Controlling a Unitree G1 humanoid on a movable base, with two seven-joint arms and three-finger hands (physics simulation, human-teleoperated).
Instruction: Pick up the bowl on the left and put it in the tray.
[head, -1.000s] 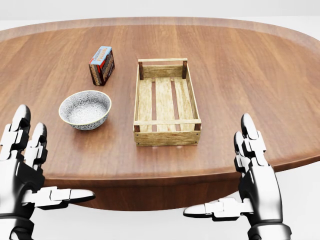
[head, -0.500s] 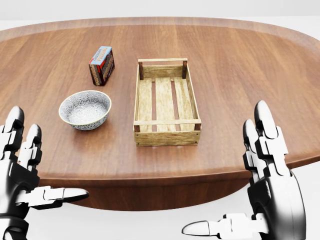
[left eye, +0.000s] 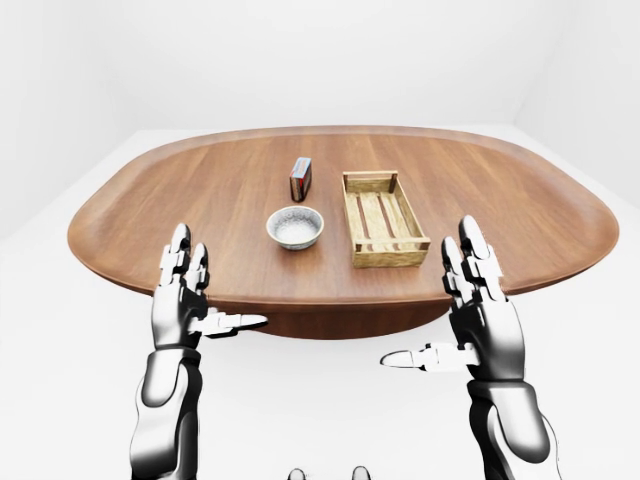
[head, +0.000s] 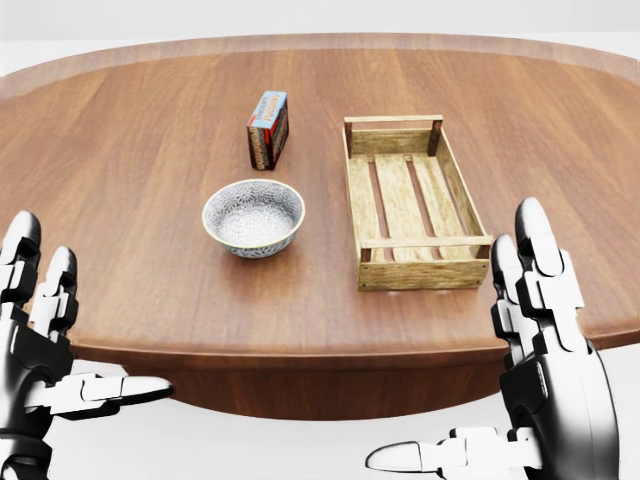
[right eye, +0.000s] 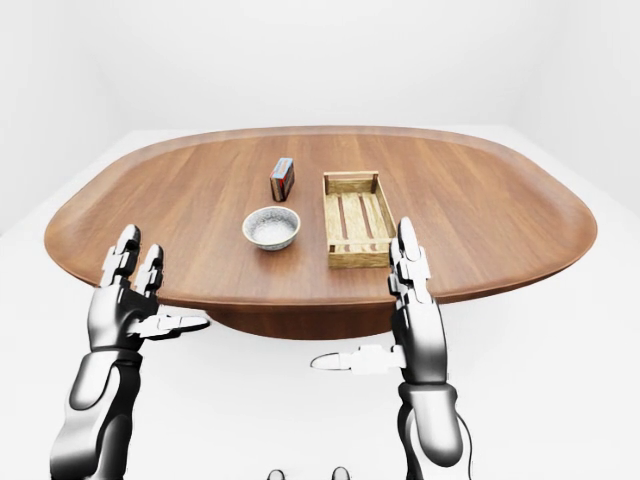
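Table (head: 130, 200) of dark brown wood, oval, fills most of the head view and carries everything else. Against half a second ago the whole picture has slid to the right together, table edge included, so the camera has moved and the things have not.

The tray (head: 417, 275), a slatted crate of pale wood with low walls, lies right of the view's middle with its long sides running up the picture. Nothing is in it.

The right hand (head: 545, 360) stands at the lower right, off the table's lower edge. Its fingers are spread and point upward, its thumb sticks out to the left, and it grasps nothing. The left hand (head: 40, 350) stands the same way at the lower left: released, fingers up, thumb pointing right, empty.

The bowl (head: 253, 217), white with a fine grey speckled pattern, sits upright on the table left of the tray, near it but not touching, and well apart from both hands.

A small box (head: 268, 130), blue on top with red and dark sides, stands above the bowl in the view, level with the tray's upper end
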